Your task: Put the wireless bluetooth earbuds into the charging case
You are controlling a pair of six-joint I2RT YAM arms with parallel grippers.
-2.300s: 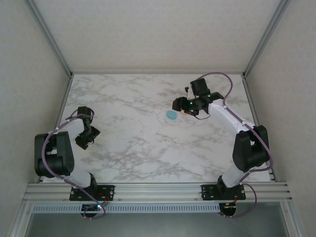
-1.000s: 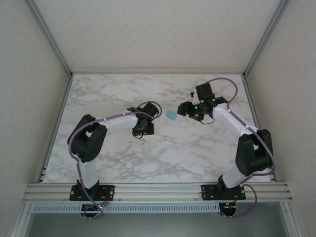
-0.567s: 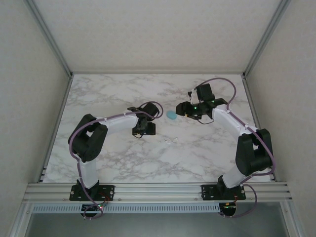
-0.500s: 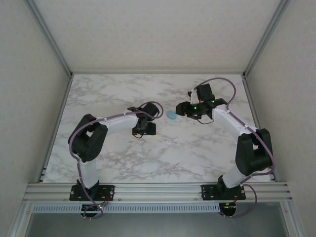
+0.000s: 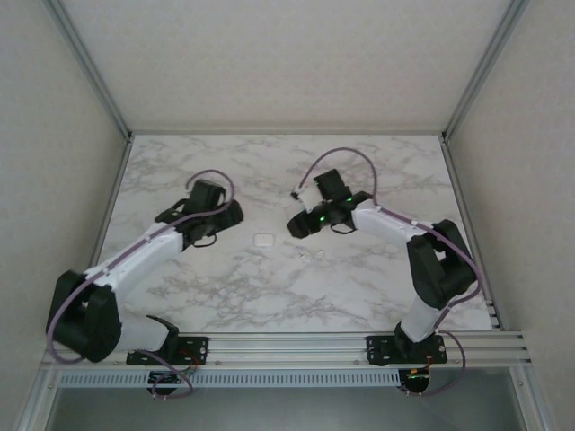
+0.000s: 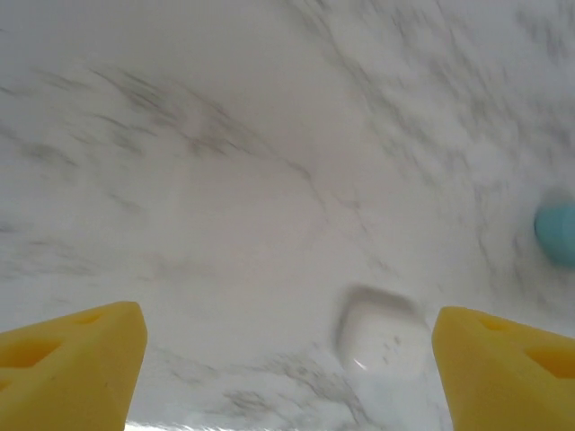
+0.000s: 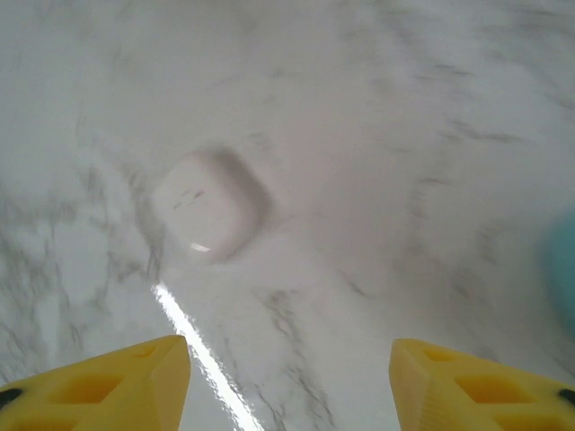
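1. The left arm (image 5: 144,256) reaches over the desk (image 5: 359,296), its jaws spread wide with nothing between them.
2. The right arm (image 5: 386,220) also has wide, empty jaws.
3. A white case (image 5: 263,241) lies on the desk between the two arms; a teal case (image 6: 557,233) lies to its right.
4. The earbuds (image 5: 312,257) are tiny pale specks on the bare desk, right of the white case, too small to make out further.
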